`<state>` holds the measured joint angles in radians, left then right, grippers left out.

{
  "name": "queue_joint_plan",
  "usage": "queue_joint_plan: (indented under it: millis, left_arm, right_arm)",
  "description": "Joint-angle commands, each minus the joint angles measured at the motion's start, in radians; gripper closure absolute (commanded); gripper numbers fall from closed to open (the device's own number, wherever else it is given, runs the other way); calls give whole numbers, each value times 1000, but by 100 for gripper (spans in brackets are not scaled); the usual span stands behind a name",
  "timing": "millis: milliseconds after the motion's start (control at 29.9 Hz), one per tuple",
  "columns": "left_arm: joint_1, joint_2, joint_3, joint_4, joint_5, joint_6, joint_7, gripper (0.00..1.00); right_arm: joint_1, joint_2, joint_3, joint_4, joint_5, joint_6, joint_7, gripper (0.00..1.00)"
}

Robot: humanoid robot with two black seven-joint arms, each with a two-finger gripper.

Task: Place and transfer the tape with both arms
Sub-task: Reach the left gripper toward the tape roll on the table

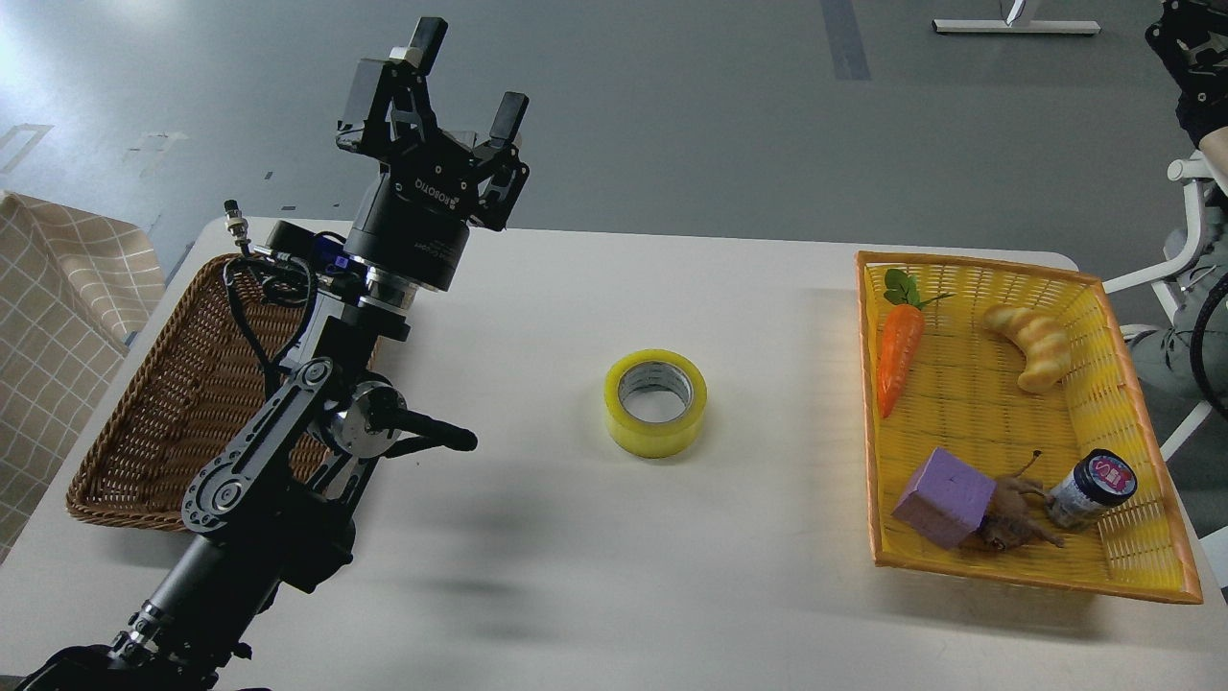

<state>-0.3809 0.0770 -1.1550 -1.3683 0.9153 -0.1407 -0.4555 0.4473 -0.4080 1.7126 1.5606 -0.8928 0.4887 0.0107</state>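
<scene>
The tape [655, 402], a wide yellow roll with a whitish core, lies flat on the white table [595, 595] near its middle. My left gripper [466, 79] is raised above the table's far left part, fingers pointing up and away, open and empty. It stands well to the left of and behind the tape, apart from it. My right arm and its gripper are out of view.
A brown wicker basket [163, 413] sits at the left under my left arm. A yellow plastic basket [1132, 403] at the right holds a toy carrot [900, 357], a bread piece [1034, 345], a purple block [945, 497] and a small dark-lidded jar [1094, 489].
</scene>
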Motion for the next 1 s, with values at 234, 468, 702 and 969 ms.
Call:
queue_joint_plan:
  millis: [234,468,702,969]
  left_arm:
    - [-9,10,272,-51,500,346,131,2]
    - [-45,10,321,-48,635,460,334,2]
    - [-76,39,390,17,974,448,382,2]
    - [-55,109,455,86,1014,378,393,2]
  right_arm:
    - [2,1,2,1,0,0,0,1]
    - [-7,47,28,-1,0,0,0,1]
    - [-13,58,30,-2,0,0,0,1]
    - [-12,67,36,1,-2,0,3,1]
